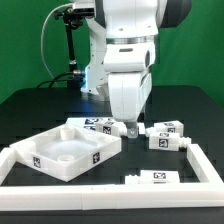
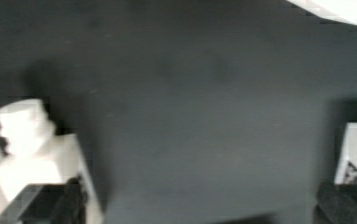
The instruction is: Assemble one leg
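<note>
Low over a matt black table top [image 1: 195,115]: the white robot arm's two-finger gripper [image 1: 134,126], spread wide and holding nothing, with only bare black surface between the dark fingers [image 2: 42,205] in the wrist view. Just off one finger, outside the gap rather than within it: the leg [image 2: 22,122], a small stubby white plastic post with a ribbed end, resting on the table. Long axis apparently crosswise to the line between the fingers, though too blurred for certainty; not matched with confidence to any one post in the exterior view. Judged need for the coming move: a sideways shift to bring the gap over the post, then a descent and a squeeze across its short width. No second arm in play.

Elsewhere in the exterior view: a pair of similar tagged white posts [image 1: 165,135] to the exterior view's right of the gripper, more tagged white parts [image 1: 100,124] to its left, and in front of those a large white square tray-like panel [image 1: 70,152] with a raised rim. Around the work area, a low white wall [image 1: 12,165]. Table surface flat and dull, with open room near the fingers; hard smooth plastic on it likely to slide if nudged by a fingertip. Behind, a plain green backdrop [image 1: 25,40] and a black stand with cable [image 1: 68,45].
</note>
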Robot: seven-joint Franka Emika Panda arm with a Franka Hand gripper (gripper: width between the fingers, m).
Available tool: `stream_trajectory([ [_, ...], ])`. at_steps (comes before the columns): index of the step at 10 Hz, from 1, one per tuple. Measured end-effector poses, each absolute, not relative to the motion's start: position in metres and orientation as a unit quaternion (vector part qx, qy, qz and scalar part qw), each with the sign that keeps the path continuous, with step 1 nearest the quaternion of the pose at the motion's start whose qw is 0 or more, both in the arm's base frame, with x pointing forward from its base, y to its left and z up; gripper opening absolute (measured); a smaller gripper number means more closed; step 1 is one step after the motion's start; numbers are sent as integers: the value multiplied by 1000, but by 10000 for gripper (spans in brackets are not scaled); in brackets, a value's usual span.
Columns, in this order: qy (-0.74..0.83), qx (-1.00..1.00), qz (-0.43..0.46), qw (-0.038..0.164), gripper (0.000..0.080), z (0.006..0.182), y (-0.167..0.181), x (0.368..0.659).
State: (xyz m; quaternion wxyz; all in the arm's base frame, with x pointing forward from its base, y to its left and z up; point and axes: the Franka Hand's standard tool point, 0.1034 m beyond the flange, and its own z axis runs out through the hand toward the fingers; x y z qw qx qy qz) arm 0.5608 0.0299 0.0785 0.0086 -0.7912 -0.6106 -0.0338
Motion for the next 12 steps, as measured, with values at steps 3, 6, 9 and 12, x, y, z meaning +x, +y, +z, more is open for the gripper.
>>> stream_trajectory([
  [3,-609,-792,-51,7,649,68,32,608],
  [6,-618,-785,-54,6,649,65,32,616],
  [9,-618,-785,-53,7,649,62,32,615],
  [12,-615,-787,-50,15,649,33,31,611],
])
